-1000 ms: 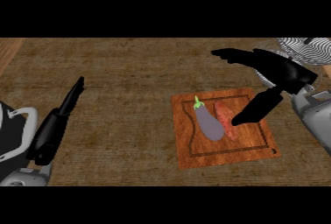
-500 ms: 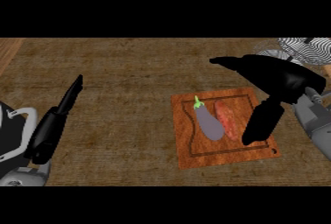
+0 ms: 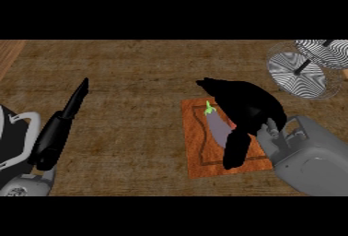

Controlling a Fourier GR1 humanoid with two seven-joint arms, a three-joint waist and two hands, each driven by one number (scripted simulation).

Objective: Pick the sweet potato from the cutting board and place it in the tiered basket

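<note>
A brown cutting board [image 3: 204, 159] lies right of the counter's middle. On it lies a purple eggplant [image 3: 217, 128] with a green stem. Just right of the eggplant, only a reddish sliver of the sweet potato [image 3: 233, 124] shows. My right hand [image 3: 248, 105] hovers over the board and hides most of the sweet potato; its fingers stretch toward the upper left and its thumb hangs down over the board's lower half. I cannot tell whether it touches the sweet potato. The wire tiered basket [image 3: 302, 69] stands at the far right. My left hand [image 3: 58, 131] rests open at the left, fingers up.
The wooden counter [image 3: 136, 92] spreads wide between the two hands. My grey right forearm [image 3: 309, 159] comes in from the lower right, beside the board's right edge. A lighter wooden strip [image 3: 8, 57] shows at the upper left corner.
My right hand has come left and down from beside the basket, and now covers the sweet potato and the board's right half. The left hand has stayed still.
</note>
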